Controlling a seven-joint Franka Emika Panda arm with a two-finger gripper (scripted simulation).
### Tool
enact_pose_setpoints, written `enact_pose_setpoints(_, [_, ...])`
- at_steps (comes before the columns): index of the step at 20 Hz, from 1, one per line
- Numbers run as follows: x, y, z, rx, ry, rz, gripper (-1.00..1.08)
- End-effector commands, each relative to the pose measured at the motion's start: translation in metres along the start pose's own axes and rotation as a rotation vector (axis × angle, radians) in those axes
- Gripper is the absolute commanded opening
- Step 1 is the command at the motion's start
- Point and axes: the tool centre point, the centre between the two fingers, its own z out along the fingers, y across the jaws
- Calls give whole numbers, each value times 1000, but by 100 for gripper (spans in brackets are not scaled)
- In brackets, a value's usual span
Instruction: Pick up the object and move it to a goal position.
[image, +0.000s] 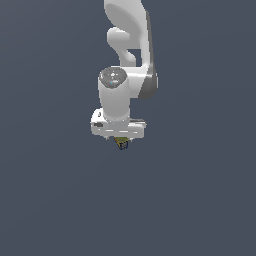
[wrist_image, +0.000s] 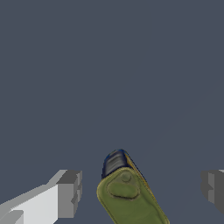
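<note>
In the wrist view, one object (wrist_image: 129, 197) sits nearest the camera, between two grey fingertips (wrist_image: 70, 193). It is an olive-green body with a rounded raised patch on its face, a thin yellow edge along one side, and a dark blue-black ribbed cap at its far end. The jaws stand wide: one fingertip is on each side of the object, with clear gaps of bare background between each pad and the green body, so neither pad touches it in this view. One finger shows its white link behind the grey tip; the other is cut off by the picture's edge.

Beyond the object there is only a flat, even blue-grey surface (wrist_image: 109, 65), with no containers on it.

In the exterior view, one white arm (image: 127, 45) hangs down from the top of the picture and ends in one gripper (image: 121, 140), whose white body lies crosswise. The object (image: 122, 143) shows there as a tiny olive and yellow lump with a dark part, directly under the middle of the gripper body and touching its underside outline. Whether it rests on the surface or hangs above it cannot be told.
</note>
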Motion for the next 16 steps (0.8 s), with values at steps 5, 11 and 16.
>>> enact_pose_setpoints(5, [1, 8, -3, -6, 2, -3, 100])
enact_pose_setpoints(11, [4, 27, -10, -22, 5, -4, 100])
enact_pose_setpoints(16, [3, 25, -9, -20, 5, -13, 100])
